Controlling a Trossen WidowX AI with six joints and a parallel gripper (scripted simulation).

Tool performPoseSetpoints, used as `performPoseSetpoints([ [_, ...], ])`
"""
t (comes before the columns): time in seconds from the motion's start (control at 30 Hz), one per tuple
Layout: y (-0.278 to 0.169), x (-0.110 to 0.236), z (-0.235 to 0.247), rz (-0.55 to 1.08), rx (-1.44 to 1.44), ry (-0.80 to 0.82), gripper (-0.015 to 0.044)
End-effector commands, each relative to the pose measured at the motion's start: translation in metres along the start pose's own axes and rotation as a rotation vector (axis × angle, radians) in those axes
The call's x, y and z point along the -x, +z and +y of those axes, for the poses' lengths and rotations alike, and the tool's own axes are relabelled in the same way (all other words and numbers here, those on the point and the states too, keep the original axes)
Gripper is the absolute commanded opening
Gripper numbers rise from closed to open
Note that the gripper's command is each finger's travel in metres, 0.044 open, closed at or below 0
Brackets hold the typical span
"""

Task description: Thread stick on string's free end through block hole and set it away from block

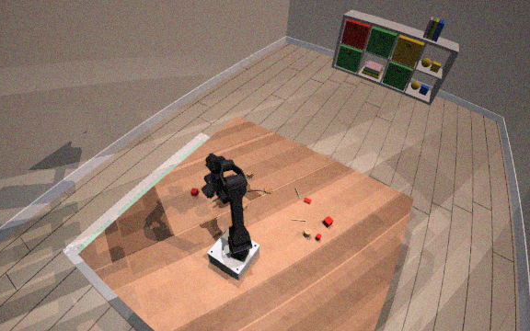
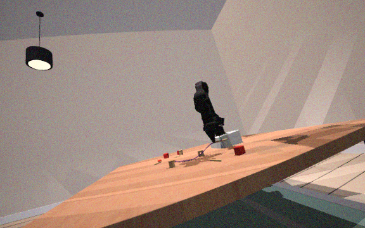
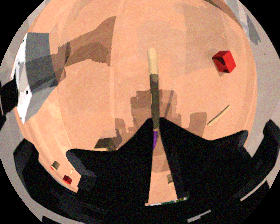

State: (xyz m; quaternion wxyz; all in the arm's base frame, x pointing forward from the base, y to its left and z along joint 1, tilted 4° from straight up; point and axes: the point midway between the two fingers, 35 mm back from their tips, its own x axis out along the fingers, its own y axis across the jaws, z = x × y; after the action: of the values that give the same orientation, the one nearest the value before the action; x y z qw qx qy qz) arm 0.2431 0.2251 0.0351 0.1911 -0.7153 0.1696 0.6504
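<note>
My gripper (image 1: pixel 211 189) (image 2: pixel 216 139) (image 3: pixel 155 121) is shut on the thin wooden stick (image 3: pixel 152 72) and holds it above the table. In the wrist view the stick points straight out from the fingertips. The purple string (image 1: pixel 257 189) (image 2: pixel 191 158) (image 3: pixel 155 140) runs from the gripper down to the round wooden button (image 1: pixel 269 189) (image 2: pixel 172 163). The small wooden block (image 1: pixel 249 175) (image 2: pixel 199 153) stands on the table close to the string. I cannot tell whether the string passes through it.
A red cube (image 1: pixel 194 191) (image 2: pixel 239 149) (image 3: pixel 224 62) lies near the gripper. Loose sticks (image 1: pixel 297 193) (image 1: pixel 298 220), more red cubes (image 1: pixel 328 221) (image 1: pixel 307 199) and a wooden cylinder (image 1: pixel 306 233) lie to the right. The arm's base (image 1: pixel 233 257) stands at the front.
</note>
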Motion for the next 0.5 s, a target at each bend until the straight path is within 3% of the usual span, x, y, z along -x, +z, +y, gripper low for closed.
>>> performPoseSetpoints([
  [0.0,-0.003,-0.002,-0.001,-0.002,-0.144,0.009,0.0000],
  [0.47,-0.015,-0.002,-0.007,0.001,-0.658,0.008,0.0000],
])
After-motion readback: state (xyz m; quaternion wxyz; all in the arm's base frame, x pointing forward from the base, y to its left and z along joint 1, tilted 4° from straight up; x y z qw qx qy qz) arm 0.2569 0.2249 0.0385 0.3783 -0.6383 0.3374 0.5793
